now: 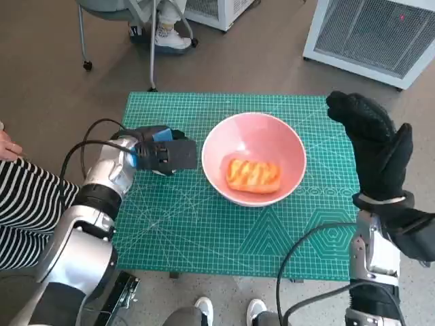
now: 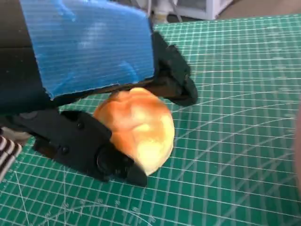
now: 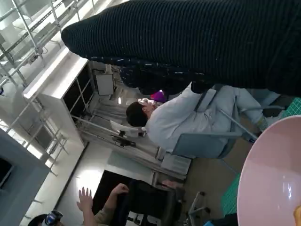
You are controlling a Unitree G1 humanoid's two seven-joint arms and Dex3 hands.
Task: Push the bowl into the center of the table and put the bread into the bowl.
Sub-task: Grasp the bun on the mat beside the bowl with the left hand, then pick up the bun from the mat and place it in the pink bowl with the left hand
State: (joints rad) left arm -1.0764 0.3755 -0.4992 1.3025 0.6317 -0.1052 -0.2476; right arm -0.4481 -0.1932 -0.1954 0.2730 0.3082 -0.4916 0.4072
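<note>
Brown floor surrounded the small surface (image 1: 204, 251), which was covered by a green gridded cutting mat. At the far left edge of the head view a person in a striped black-and-white top (image 1: 24, 204) sat close to the robot's left arm.

On the left part of the mat, the left hand (image 1: 158, 152) lay low over the surface, its blue-taped back facing up. The left wrist view showed it grasping a round golden bread roll (image 2: 136, 128), one black jaw on one side of the roll and the second jaw on the other. Whether the roll was touching the mat could not be told.

Just beside that hand, near the middle of the surface, stood the pink bowl (image 1: 272, 139), upright. Inside it lay an orange-glazed piece of bread (image 1: 253, 174), resting on the bowl's bottom.

To the right of the bowl, the right hand (image 1: 374, 146) in its black knitted glove was raised above the mat's right edge, released and grasping nothing, fingers stretched out. The right wrist view showed the bowl's pink rim in one corner and a person in a pale top (image 3: 174, 120) seated on a chair in the background.

A white ventilated cabinet (image 1: 380, 34) stood on the floor beyond the surface's far right corner.
</note>
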